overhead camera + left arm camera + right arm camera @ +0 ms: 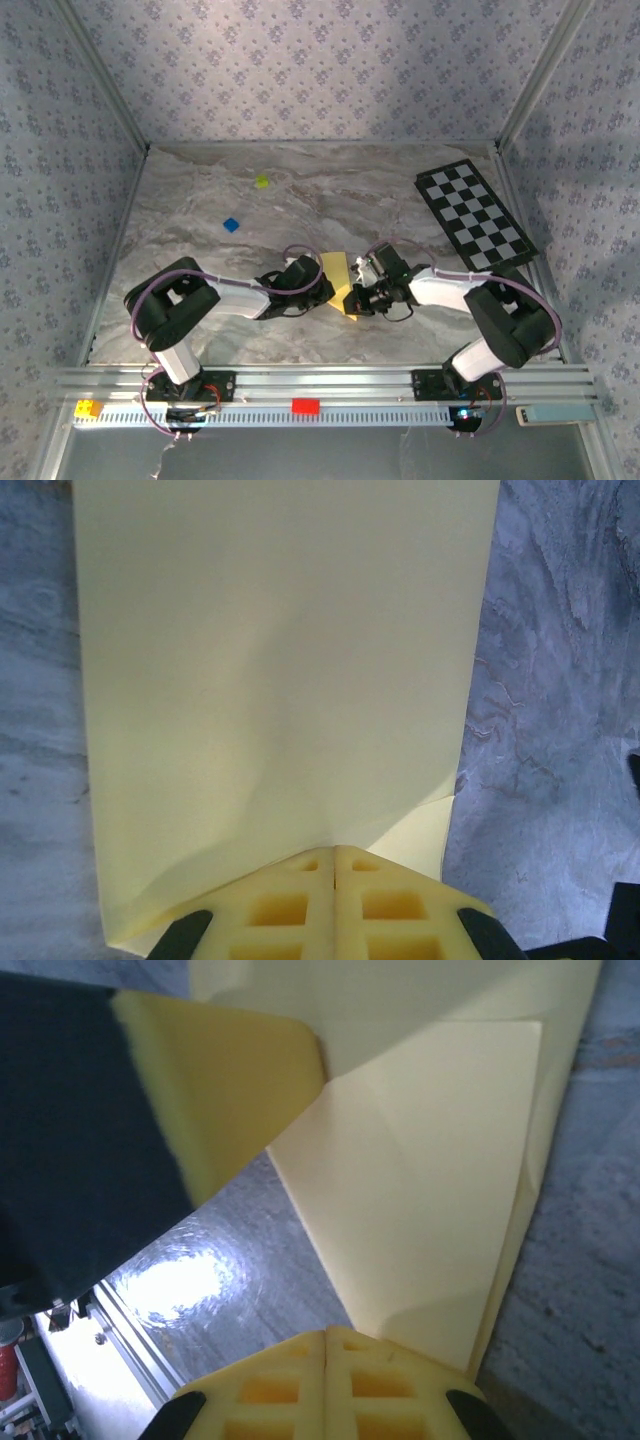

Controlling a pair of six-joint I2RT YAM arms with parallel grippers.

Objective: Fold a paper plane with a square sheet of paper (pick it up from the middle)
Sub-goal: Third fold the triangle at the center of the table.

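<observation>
We see the paper (pixel 335 268) lying low at the near middle of the tabletop (pixel 330 200), between the two arms, partly folded so that one yellow layer lies over another. The left tool (pixel 335 865) is clenched, its fingertips pressed together on the paper's near edge, and the sheet puckers toward them. The right tool (pixel 328 1345) is clenched too, its tips at the edge of the folded flap; we cannot tell whether it pinches the paper or only touches it. A checkered board (pixel 475 215) lies at the far right, well apart. A yellow-green block (pixel 262 181) and a blue block (pixel 231 225) sit far left.
</observation>
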